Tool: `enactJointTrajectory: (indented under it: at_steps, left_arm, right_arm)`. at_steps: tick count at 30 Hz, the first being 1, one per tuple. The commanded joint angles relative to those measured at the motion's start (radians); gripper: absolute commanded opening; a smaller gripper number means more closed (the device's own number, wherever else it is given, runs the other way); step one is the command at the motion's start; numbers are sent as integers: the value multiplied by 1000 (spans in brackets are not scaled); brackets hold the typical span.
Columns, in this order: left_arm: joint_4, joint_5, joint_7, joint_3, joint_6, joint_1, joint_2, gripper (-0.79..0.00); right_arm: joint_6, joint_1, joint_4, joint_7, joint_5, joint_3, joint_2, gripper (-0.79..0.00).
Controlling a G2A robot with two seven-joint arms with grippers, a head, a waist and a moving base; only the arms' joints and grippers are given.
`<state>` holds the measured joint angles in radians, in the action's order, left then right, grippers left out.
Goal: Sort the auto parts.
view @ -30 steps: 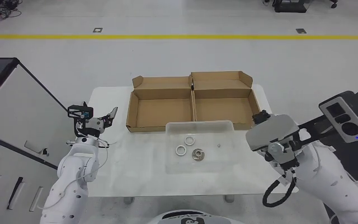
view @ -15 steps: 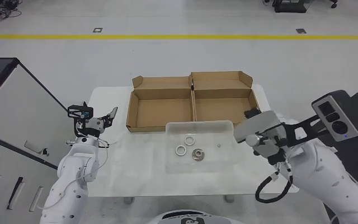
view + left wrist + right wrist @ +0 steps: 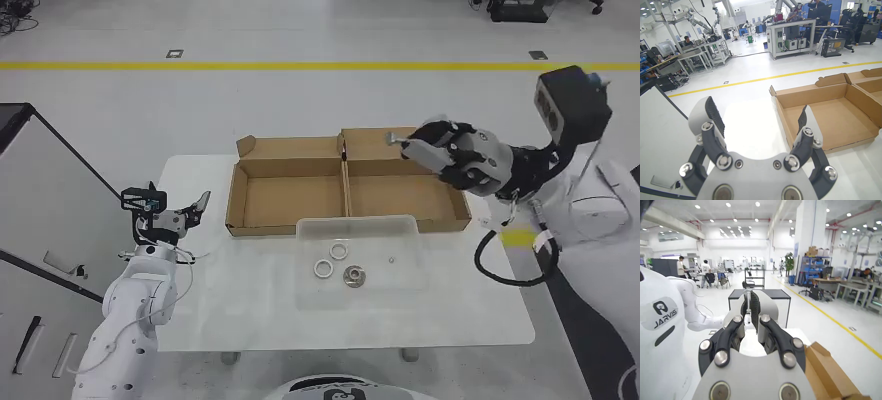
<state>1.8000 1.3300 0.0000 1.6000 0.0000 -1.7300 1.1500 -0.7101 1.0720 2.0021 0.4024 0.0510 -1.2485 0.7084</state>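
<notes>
My left gripper (image 3: 759,111) hangs by the desk's (image 3: 250,300) left edge, jaws apart and empty. The left box (image 3: 285,200) looks bare. Two rings (image 3: 338,250), a flanged part (image 3: 353,275) and a small bit (image 3: 392,258) lie unsorted in the tray (image 3: 355,222). Over the right box (image 3: 400,195), my right gripper (image 3: 750,298) has its jaws clamped on a bolt (image 3: 748,303).
</notes>
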Motion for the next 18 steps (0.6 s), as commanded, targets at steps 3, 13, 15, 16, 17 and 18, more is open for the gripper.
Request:
enactJointTrajectory:
  at_steps: [3,13,15,16,17,18]
  left_arm:
    - [0,0,0,0,0,0,0,0]
    - [0,0,0,0,0,0,0,0]
    - [0,0,0,0,0,0,0,0]
    - [0,0,0,0,0,0,0,0]
    - [0,0,0,0,0,0,0,0]
    - [0,0,0,0,0,0,0,0]
  right_arm:
    - [118,-48,-42,191,22,-3,-5,-785]
    - [373,-127,-105,493,-82,32,-7,-785]
    - [398,-139,-119,542,-125,37,-9,-785]
    - [405,-146,-127,565,-150,40,-9,-785]
    - [414,-154,-137,587,-176,44,-9,-785]
    - [420,-163,-145,608,-196,50,-9,-785]
